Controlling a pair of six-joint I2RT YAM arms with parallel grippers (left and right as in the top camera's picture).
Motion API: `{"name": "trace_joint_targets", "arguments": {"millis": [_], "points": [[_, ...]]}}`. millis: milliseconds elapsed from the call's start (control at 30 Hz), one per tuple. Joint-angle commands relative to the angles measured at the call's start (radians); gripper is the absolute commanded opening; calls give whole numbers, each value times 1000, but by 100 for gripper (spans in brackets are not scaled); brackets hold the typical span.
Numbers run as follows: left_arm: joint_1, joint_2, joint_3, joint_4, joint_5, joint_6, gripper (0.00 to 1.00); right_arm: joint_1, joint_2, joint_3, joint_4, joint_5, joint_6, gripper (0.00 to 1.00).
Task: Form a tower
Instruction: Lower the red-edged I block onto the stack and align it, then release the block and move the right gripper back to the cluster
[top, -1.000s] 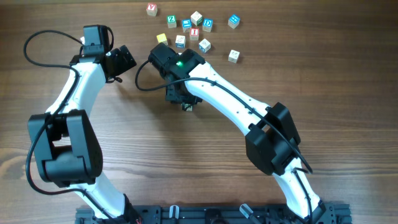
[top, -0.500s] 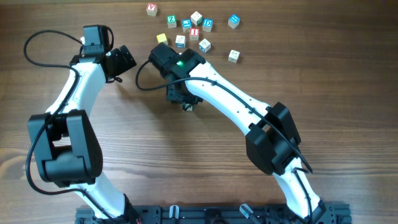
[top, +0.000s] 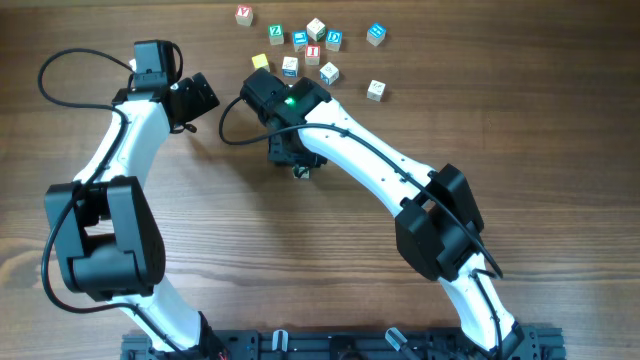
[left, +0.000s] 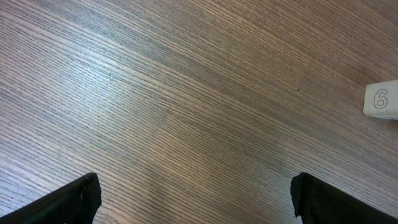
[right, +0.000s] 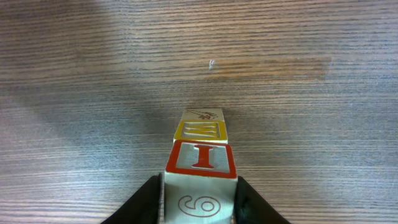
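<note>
Tower stands upright right under your R gripper, jaws flanking top cube. Clamped or loose, can't tell. L gripper gapes, far-left.

Seen from overhead, the left arm rises from its base at 6 o'clock, bends at a dark elbow at 9 o'clock and runs its white forearm up toward 1 o'clock. Its wrist turns there, so the left gripper points toward 4 o'clock. Its jaws are spread wide, one fingertip in each lower corner of the wrist view. The right arm climbs from 5 o'clock and stretches toward 11 o'clock. The right gripper points down, its fingers narrowly apart on either side of the tower; contact is unclear.
</note>
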Motion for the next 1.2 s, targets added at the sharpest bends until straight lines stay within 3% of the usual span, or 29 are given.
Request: {"name": "trace_joint_targets", "arguments": {"millis": [0,167,267,400,467,600,700,900,967,1067,1133,1167], "points": [[2,9,10,0,-6,5,100,-6,19,-5,-1,11,-1,48],[2,9,10,0,-6,5,100,-27,19,0,60,48,-83,71],[2,9,10,0,-6,5,100,-103,19,0,145,45,-110,72],[2,9,10,0,-6,5,100,-224,21,-2,328,52,-292,77],[2,9,10,0,-6,5,100,-278,22,-2,386,52,-396,78],[2,9,10,0,-6,5,100,-370,23,-5,419,52,-405,72],[2,9,10,0,-6,5,100,-430,23,-5,425,52,-492,71],[2,9,10,0,-6,5,100,-499,23,-5,497,52,-496,72],[2,9,10,0,-6,5,100,-501,23,-5,517,52,-498,67],[2,9,10,0,-6,5,100,-501,24,-5,542,52,-498,41],[2,9,10,0,-6,5,100,-501,39,-5,557,52,-498,16],[2,9,10,0,-6,5,100,-501,49,-5,561,52,-498,14]]}}
